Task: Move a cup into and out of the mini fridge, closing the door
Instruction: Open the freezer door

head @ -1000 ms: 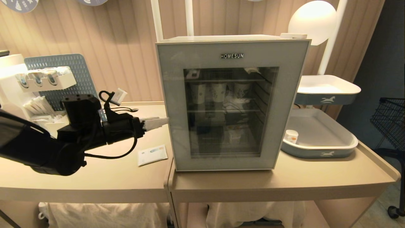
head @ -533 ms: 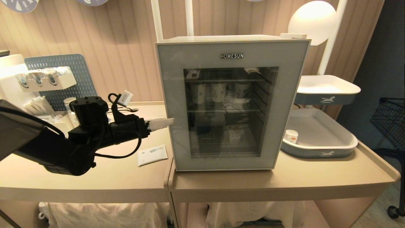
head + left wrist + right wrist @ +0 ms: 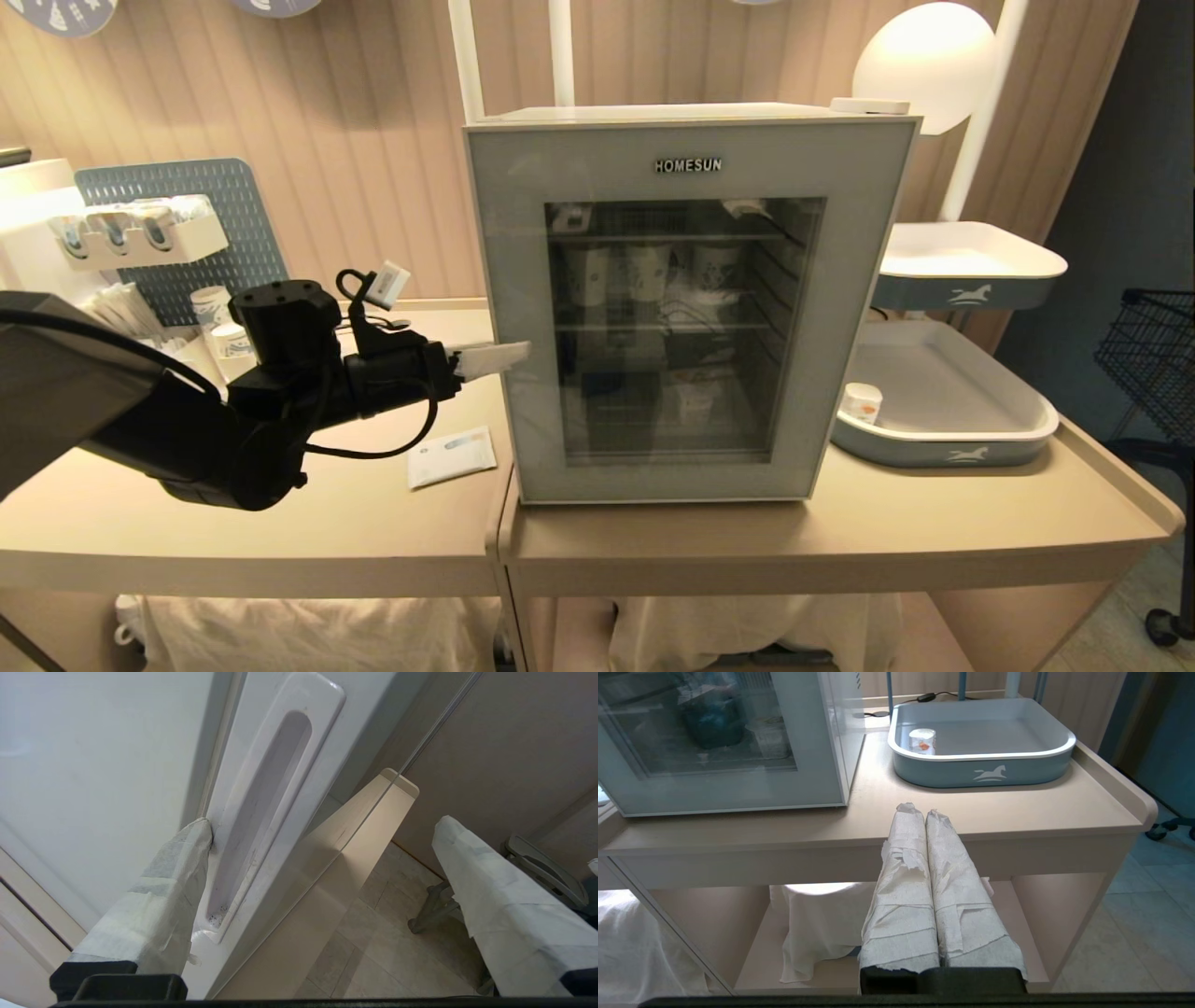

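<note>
The mini fridge point(image 3: 686, 140) stands at the middle of the counter with its glass door point(image 3: 509, 280) closed. Behind the glass, the cup point(image 3: 693, 403) sits on the lower shelf; the right wrist view shows it dimly point(image 3: 768, 737). My left gripper point(image 3: 509, 355) is open at the door's left edge. One wrapped finger point(image 3: 187, 858) touches the rim of the recessed handle point(image 3: 261, 807), while the other finger point(image 3: 472, 868) hangs free in front of the door. My right gripper point(image 3: 920, 809) is shut and empty, parked low before the counter's front edge.
A blue-grey tray point(image 3: 943, 439) right of the fridge holds a plain white pot with an orange spot point(image 3: 859, 403). A white sachet point(image 3: 451, 455) lies on the left table. Paper cups point(image 3: 213, 308) and a pegboard stand at the far left. A wire basket point(image 3: 1148, 345) is at the right edge.
My left arm has reached to the right, and its fingertip now overlaps the door's left edge. The fridge and the cup have not moved.
</note>
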